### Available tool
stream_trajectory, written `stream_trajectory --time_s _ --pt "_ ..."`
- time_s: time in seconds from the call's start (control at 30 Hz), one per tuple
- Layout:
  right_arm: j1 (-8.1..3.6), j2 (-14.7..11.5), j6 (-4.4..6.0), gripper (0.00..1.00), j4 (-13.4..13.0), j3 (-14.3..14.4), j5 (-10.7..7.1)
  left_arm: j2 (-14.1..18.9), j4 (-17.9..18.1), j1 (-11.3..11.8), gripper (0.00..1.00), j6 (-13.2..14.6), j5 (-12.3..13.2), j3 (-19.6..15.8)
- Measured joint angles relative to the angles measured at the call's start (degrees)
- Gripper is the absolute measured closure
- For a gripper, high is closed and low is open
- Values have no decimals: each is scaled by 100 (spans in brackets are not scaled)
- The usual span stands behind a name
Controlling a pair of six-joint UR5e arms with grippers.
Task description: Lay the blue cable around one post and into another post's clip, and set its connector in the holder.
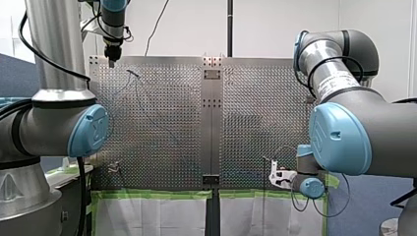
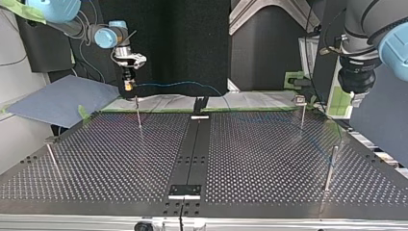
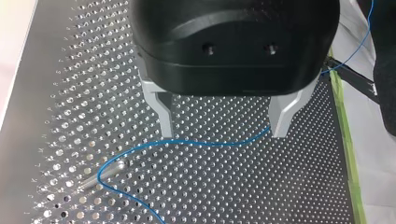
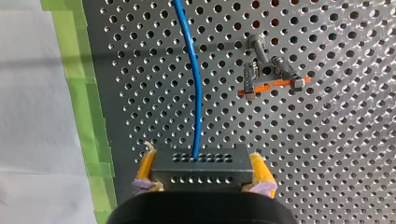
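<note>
My right gripper [image 4: 201,173] is shut on the grey connector [image 4: 201,163], one yellow pad on each side. The blue cable [image 4: 195,88] runs straight ahead from the connector over the perforated plate. A post with an orange-marked clip [image 4: 268,77] stands ahead of it, beside the cable and apart from it. My left gripper [image 3: 224,135] hangs open above the plate, and the cable [image 3: 210,142] passes under its metal fingers [image 3: 164,116]. There the cable bends around a thin post [image 3: 105,171]. In the top view my right gripper [image 2: 127,86] holds the connector above a post [image 2: 138,113].
More thin posts [image 2: 331,166] [image 2: 302,113] [image 2: 52,156] stand on the plate. A black bracket [image 2: 199,103] sits at the far end of the centre strip. Green tape [image 4: 88,102] edges the plate, with white sheet beyond. My left gripper [image 2: 356,94] hangs at the top view's right edge.
</note>
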Motion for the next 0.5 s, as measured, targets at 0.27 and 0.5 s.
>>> stream_trajectory --time_s 0.27,0.5 --pt "-1 4 0 100 -5 0 0 17 90 1 0 78 15 3" --pt "-1 6 3 100 -16 1 0 20 148 1 0 175 37 6"
